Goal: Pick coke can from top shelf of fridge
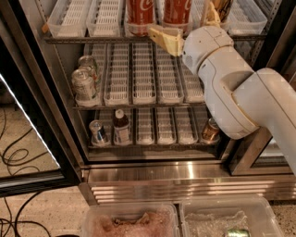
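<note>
Two red coke cans stand side by side on the top shelf (92, 40) of the fridge (185, 178), the left can (140, 14) and the right can (177, 11), with their tops cut off by the frame edge. My gripper (182, 23) is at the shelf front, open. One yellowish finger (165, 39) lies below and between the cans. The other finger (213, 14) points up to the right of the right can. The right can sits between the fingers, not gripped. My white arm (231, 88) covers the fridge's right side.
Two silver cans (85, 85) stand at the left of the middle rack. The bottom rack holds a can (98, 132), a dark bottle (121, 127) and a tan-gold can (210, 130). Two plastic bins (129, 222) sit on the floor in front. Cables (14, 157) lie at the left.
</note>
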